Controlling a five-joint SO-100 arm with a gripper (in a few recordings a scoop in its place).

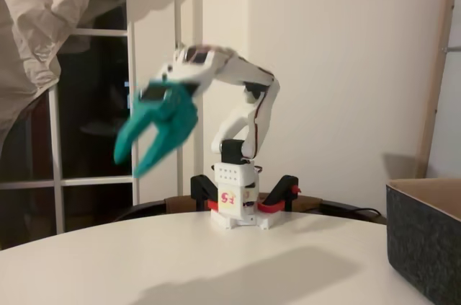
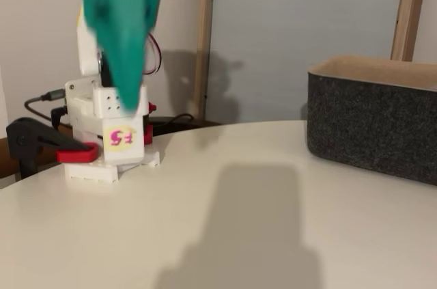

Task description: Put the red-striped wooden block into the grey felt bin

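Viewing both fixed views, we see the teal gripper [image 1: 137, 157] raised, motion-blurred, jaws partly open with nothing between; the coarse grey felt bin [image 2: 372, 125] rests on the smooth white worktop [image 2: 225, 234].

Round white table [image 1: 144, 262], bare surface, broad soft shadows across it in both fixed views. Black-and-red clamps [image 1: 284, 193] grip the table's far edge; one clamp [image 2: 41, 145] shows at left in a fixed view. Dark window [image 1: 94, 125] with white bars at left, pale cloth [image 1: 43, 16] draped over its upper corner. Plain cream wall [image 1: 346, 67] behind. Wooden frame posts [image 2: 203, 36] stand against a grey-blue panel [image 2: 300, 29].
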